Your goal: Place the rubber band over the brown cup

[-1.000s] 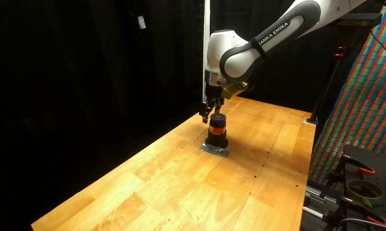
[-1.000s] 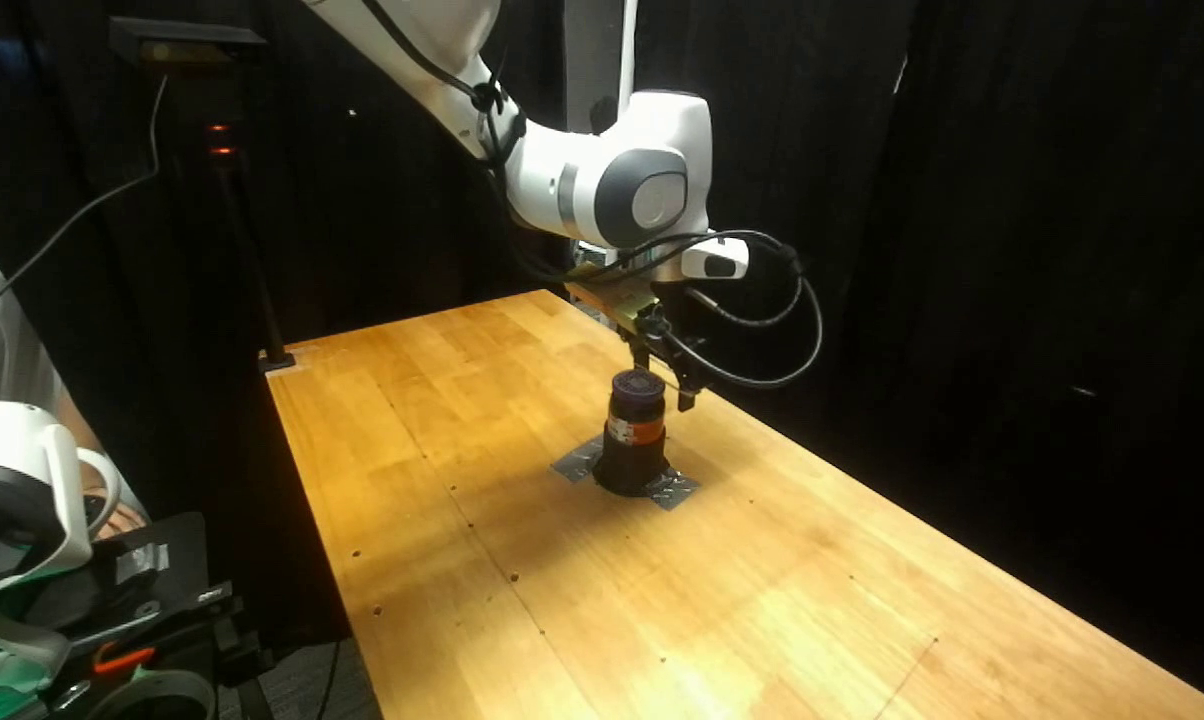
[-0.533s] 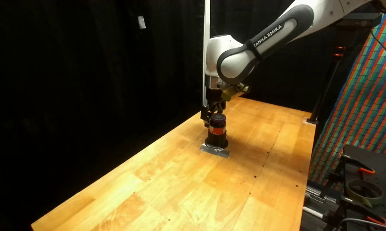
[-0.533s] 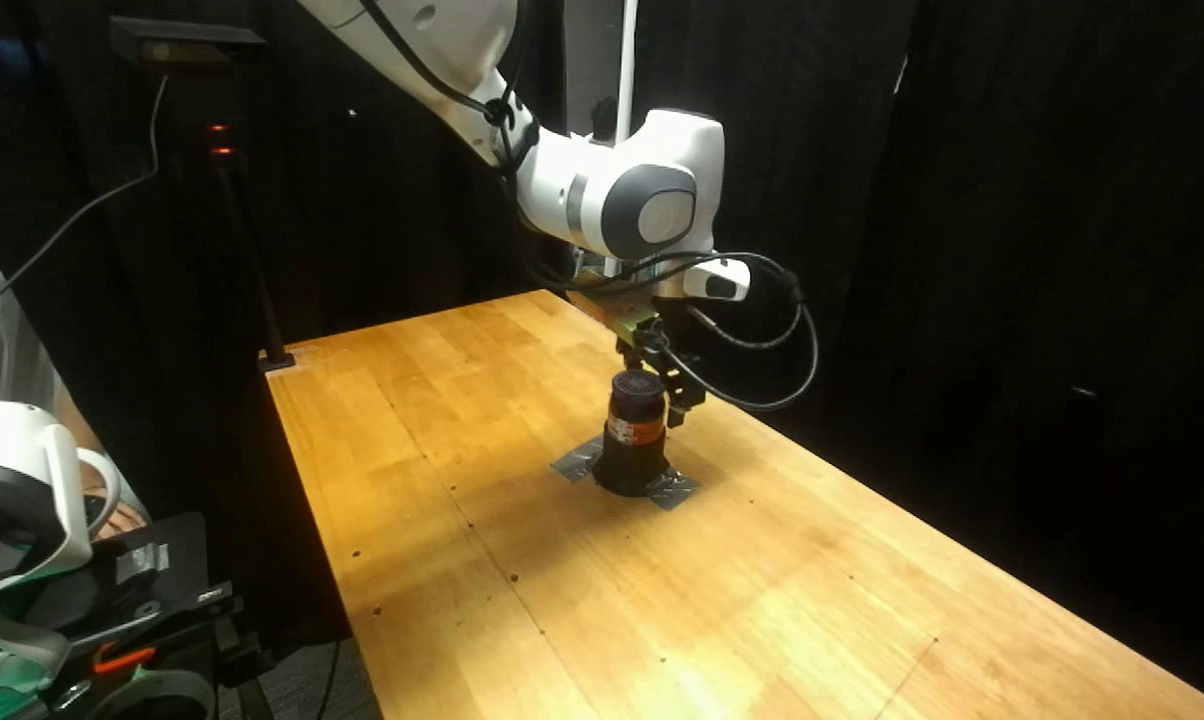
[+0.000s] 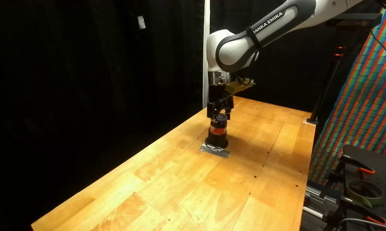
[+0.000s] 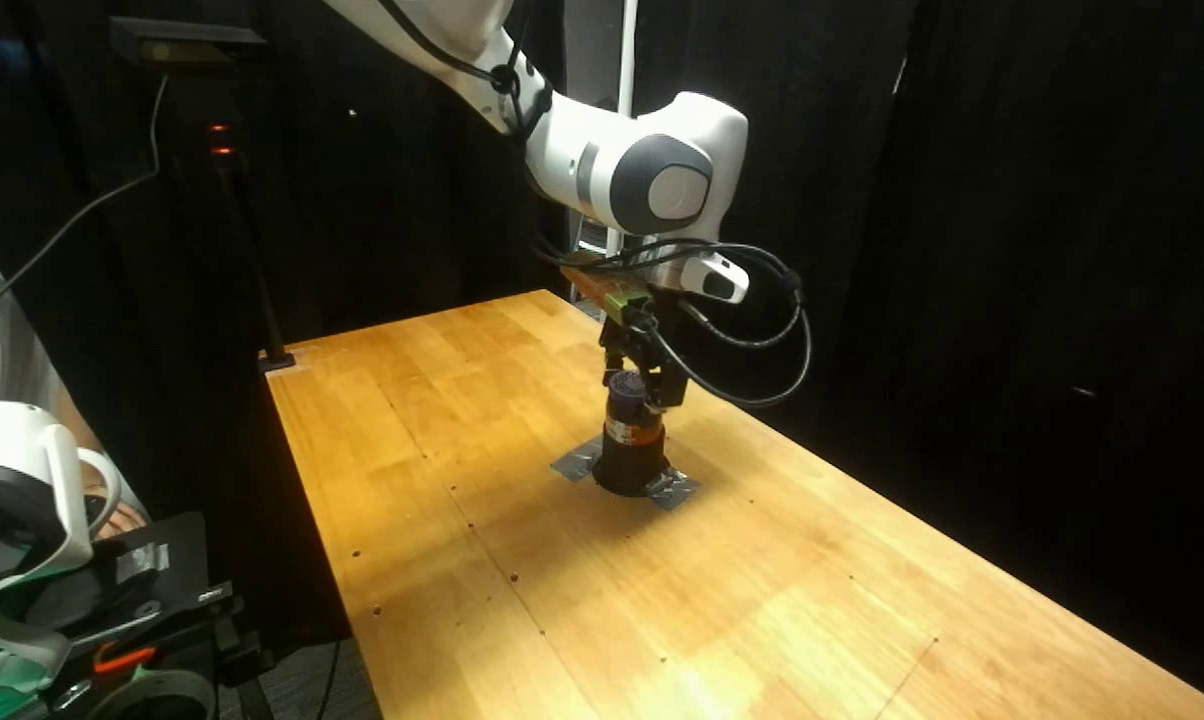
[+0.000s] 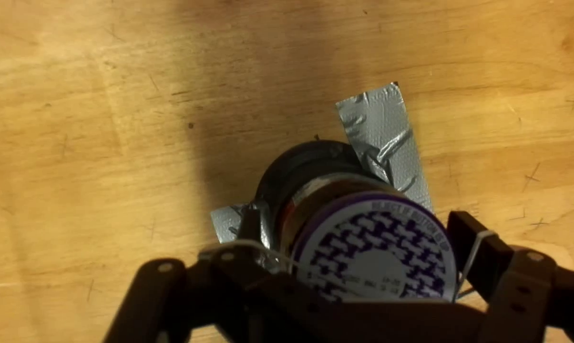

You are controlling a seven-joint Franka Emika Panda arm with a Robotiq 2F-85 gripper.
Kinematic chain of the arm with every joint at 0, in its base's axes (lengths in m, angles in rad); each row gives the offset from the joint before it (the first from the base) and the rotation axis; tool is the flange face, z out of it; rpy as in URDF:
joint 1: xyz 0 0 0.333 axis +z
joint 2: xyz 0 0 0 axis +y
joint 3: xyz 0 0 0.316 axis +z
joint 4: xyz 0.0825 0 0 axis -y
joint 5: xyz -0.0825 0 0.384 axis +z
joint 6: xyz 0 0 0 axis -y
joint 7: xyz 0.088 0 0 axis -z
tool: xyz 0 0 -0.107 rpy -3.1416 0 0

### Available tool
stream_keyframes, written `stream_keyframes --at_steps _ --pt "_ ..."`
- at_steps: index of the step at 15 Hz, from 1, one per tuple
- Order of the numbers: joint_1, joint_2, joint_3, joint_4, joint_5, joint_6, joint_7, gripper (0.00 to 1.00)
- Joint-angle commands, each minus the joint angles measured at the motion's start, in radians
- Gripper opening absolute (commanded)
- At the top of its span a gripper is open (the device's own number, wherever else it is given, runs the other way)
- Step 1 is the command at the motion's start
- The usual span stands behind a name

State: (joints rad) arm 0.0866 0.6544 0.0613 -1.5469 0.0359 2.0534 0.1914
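Observation:
The brown cup, a dark jar with an orange-red stripe and purple-white lid, stands in a black base in both exterior views. It leans slightly. In the wrist view its lid faces the camera. My gripper is open, its fingers spread on opposite sides of the lid, also in an exterior view and the wrist view. The pale rubber band is looped on the right finger and shows again by the left finger. Its run past the lid is partly hidden.
Grey tape strips hold the black base to the wooden table. A black post stands at a table corner. Beside the table a dark cart carries a tape roll and tools. Cables hang from the wrist.
My gripper has shifted from beside the cup to over its lid, with fingers now on either side. The cup's top has tipped slightly away.

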Motion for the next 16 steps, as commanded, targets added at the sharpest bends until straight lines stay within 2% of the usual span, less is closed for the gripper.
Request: stream_keyframes --at_steps 1,5,6,7,11,14,16 --pt "-0.022 -0.031 0.011 -0.029 0.065 -0.062 -0.035 1.00" --pt "-0.038 -0.032 0.016 -0.067 0.123 -0.071 -0.059 1.00" --pt "-0.038 -0.034 0.014 -0.082 0.132 -0.051 -0.055 0.75" --pt "-0.035 -0.038 0.009 -0.095 0.134 -0.041 -0.052 0.75" --pt "-0.025 -0.078 0.003 -0.165 0.133 0.013 -0.043 0.42" --pt "-0.017 -0.143 -0.001 -0.259 0.123 0.084 -0.039 0.20" --pt "-0.009 -0.193 -0.008 -0.335 0.109 0.154 -0.032 0.10"
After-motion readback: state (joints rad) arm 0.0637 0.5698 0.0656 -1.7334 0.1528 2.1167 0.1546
